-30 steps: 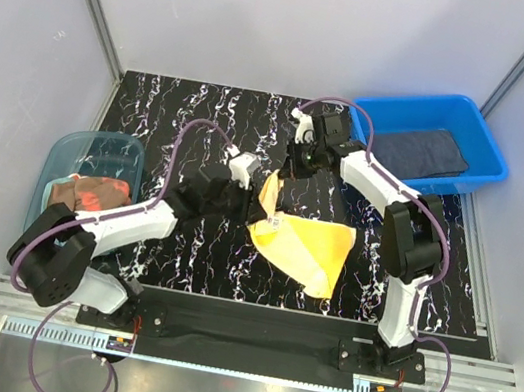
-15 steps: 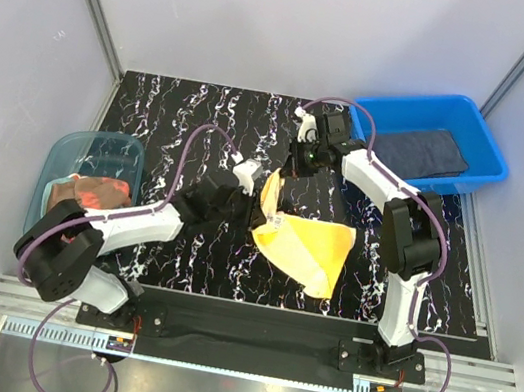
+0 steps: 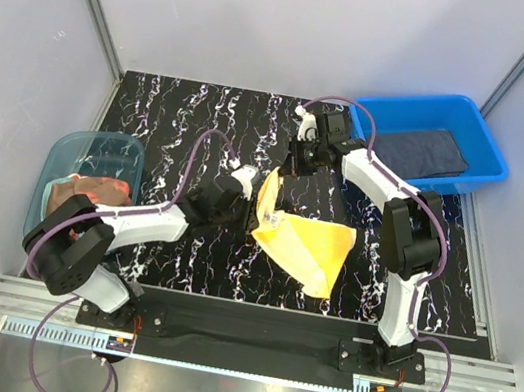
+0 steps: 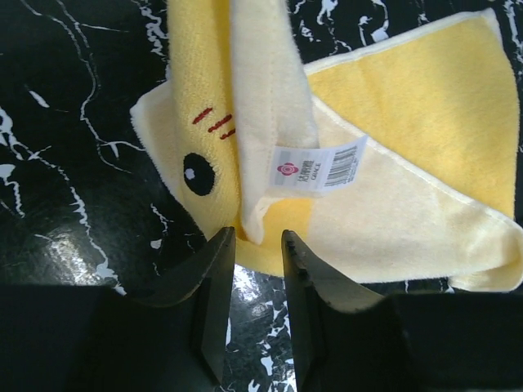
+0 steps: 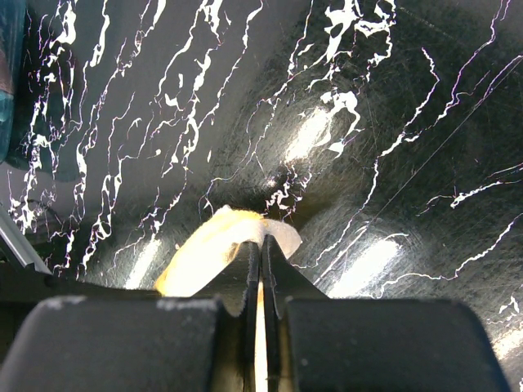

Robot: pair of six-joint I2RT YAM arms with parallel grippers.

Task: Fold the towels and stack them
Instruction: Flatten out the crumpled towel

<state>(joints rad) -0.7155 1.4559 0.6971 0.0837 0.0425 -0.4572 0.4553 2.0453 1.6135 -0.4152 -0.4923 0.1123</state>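
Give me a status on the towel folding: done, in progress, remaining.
Done: one dark towel lies folded in the blue bin. In hand: the yellow towel lies partly on the table, right gripper shut on a raised corner, left gripper open at its hanging fold. Left: finishing that fold, plus the reddish towel crumpled in the teal tub.

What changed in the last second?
The left hand shifted toward the near edge along the yellow towel, left side, jaws open, gripping nothing. The right hand kept the far corner pinched and raised. Towel, bin and tub stayed put.
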